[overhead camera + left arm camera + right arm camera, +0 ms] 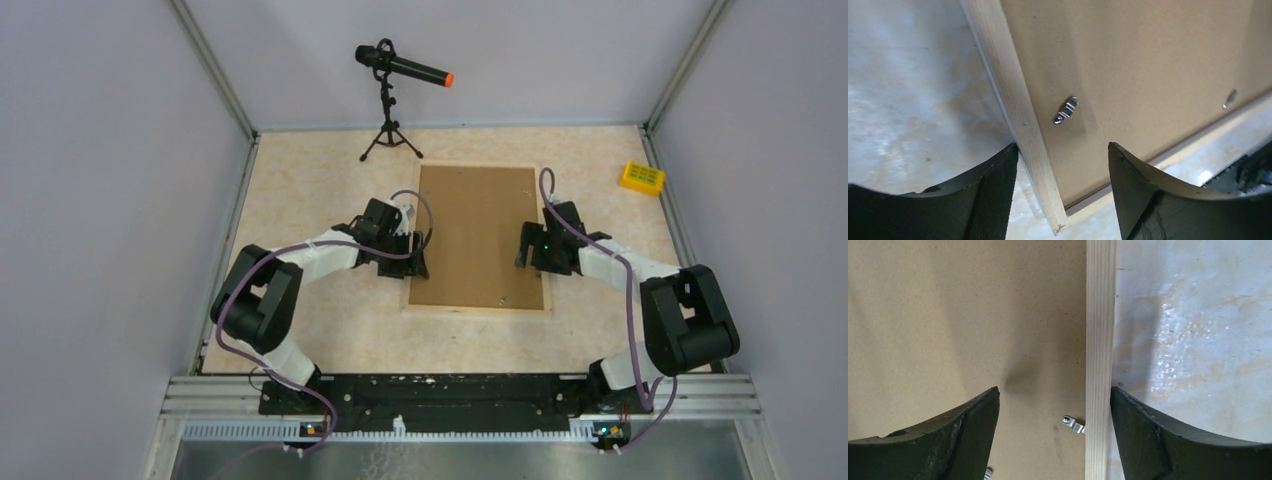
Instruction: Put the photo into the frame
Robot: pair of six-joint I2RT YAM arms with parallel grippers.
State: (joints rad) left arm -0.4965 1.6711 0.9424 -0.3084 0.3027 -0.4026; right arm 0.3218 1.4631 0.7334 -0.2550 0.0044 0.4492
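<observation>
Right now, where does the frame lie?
In the top view the frame lies flat, central, backing board up, its left rail between the jaws of the left gripper, its right rail between those of the right gripper.

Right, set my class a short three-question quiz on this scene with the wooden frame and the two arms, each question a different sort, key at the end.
1. True or false: the left claw is shut on the pale wooden picture frame.
2. What fills the frame's opening? A) a glossy print B) a plain brown backing board C) nothing
3. Fill in: the small yellow block lies toward the far ____ corner of the pale marbled table.
Key: 1 false, it stands open astride the frame's side rail; 2 B; 3 right.
</observation>
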